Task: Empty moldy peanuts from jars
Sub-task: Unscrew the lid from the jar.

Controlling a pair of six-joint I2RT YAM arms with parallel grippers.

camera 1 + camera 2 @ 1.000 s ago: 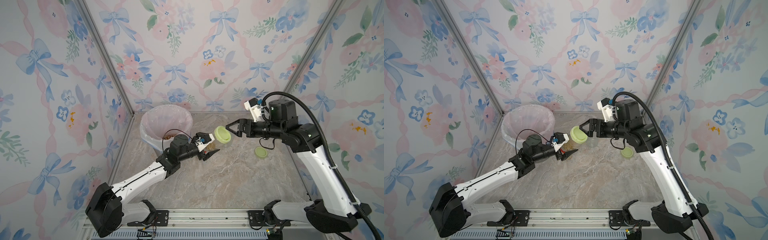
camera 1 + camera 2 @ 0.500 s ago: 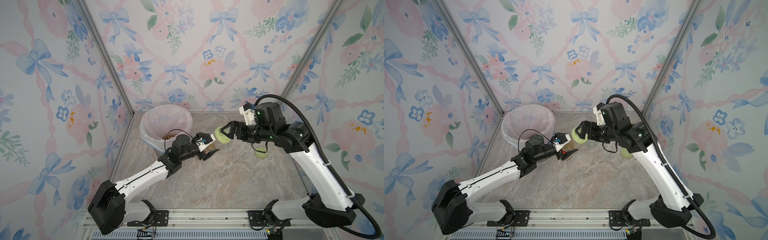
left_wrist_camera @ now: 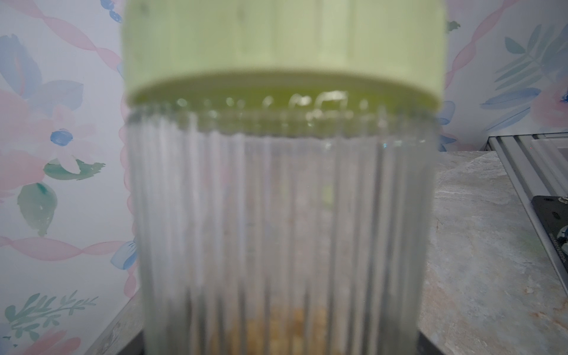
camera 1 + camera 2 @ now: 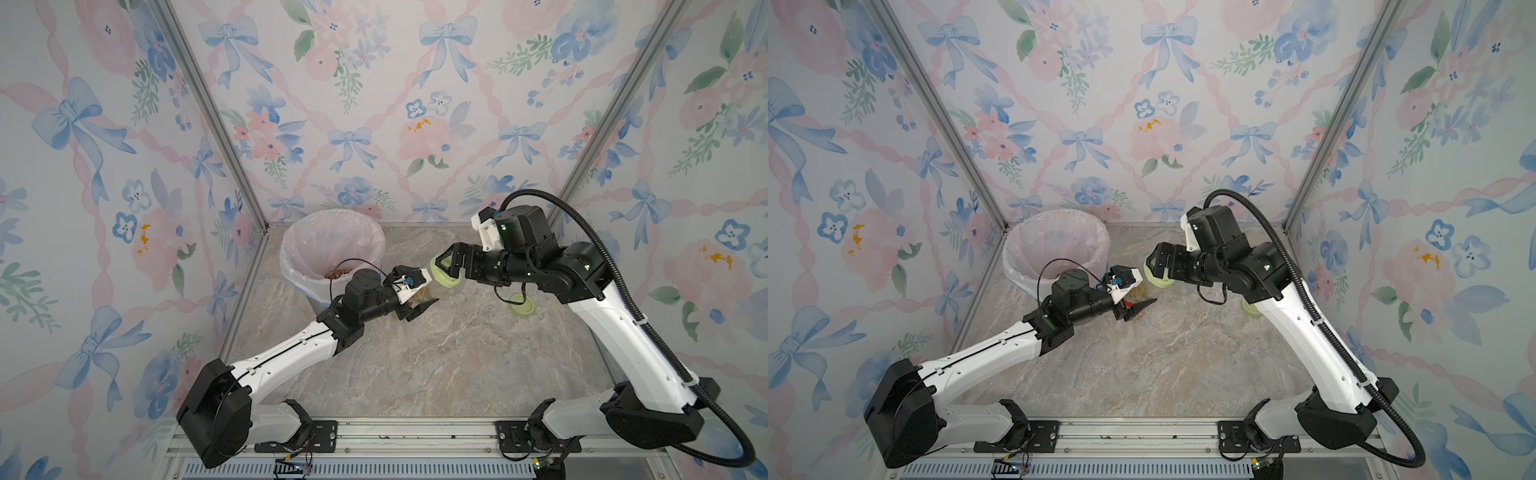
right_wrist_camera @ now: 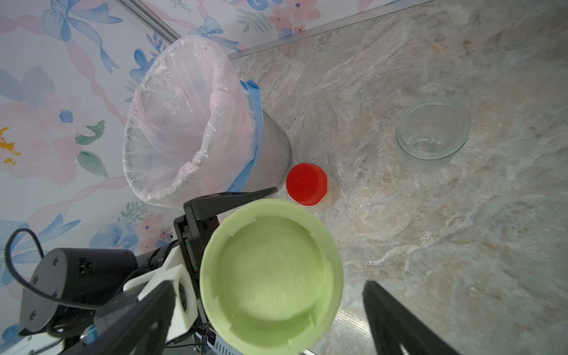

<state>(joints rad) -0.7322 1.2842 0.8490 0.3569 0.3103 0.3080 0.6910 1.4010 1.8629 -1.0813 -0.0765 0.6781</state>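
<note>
Over the last second the right arm swings down and in toward the left one. The right gripper (image 4: 448,266) now sits just short of the pale green round screw lid (image 5: 272,276). Its jaws stand wide: in the right wrist view one finger is clearly apart from the lid's rim, so nothing is clamped yet.

The left gripper (image 4: 1136,300) keeps its hold, closed at a middling width on the body of the ribbed clear glass jar (image 3: 282,215). It holds the jar tilted, lid toward the right arm, just to the right of the bag-lined grey mesh bin (image 5: 267,159) in the far left corner of the desk. The jar's base is clear of the desk. The moldy peanuts (image 3: 285,325), a loose tan mass, lie low inside this jar, and more already lie in the bin.

We judge the approach nearly done and the unscrewing still to come. The right jaws need to close on the lid and twist while the left gripper braces the glass.

An empty, lidless clear glass jar (image 5: 433,132) stands toward the far edge of the desk. A loose pale green lid (image 4: 522,309) lies nearer the right edge. The red-lidded jar (image 5: 306,183) stands just beside the bin's foot with its lid on. So we reckon one jar is emptied, one is in hand and one is left.
</note>
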